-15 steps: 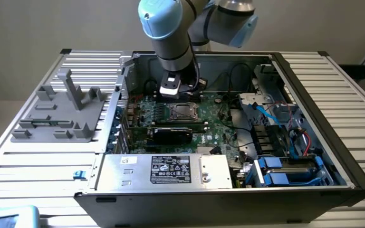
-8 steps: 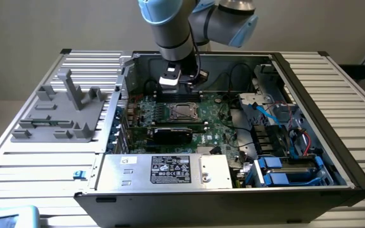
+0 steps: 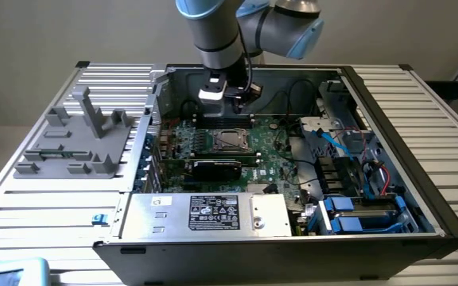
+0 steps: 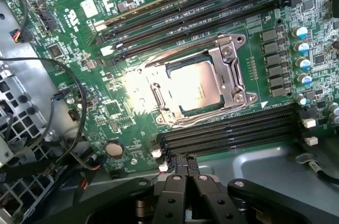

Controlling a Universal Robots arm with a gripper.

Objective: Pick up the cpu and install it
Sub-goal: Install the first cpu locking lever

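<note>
The cpu [image 4: 196,87], a silver-grey square chip, lies flat inside the motherboard socket [image 4: 229,70], with the metal frame around it. In the exterior view the cpu [image 3: 229,140] shows as a pale square in the middle of the green board. My gripper [image 4: 184,175] hangs above the board beside the black memory slots, a short way from the socket. Its two dark fingers are pressed together with nothing between them. In the exterior view the gripper [image 3: 241,107] hovers just behind the socket, inside the open computer case.
Black memory slots [image 4: 228,128] flank the socket on both sides. A black rectangular card [image 3: 217,167] sits in front of it. Loose black cables [image 4: 74,107] run along the case wall. A grey fixture [image 3: 78,140] stands on the table at the exterior view's left.
</note>
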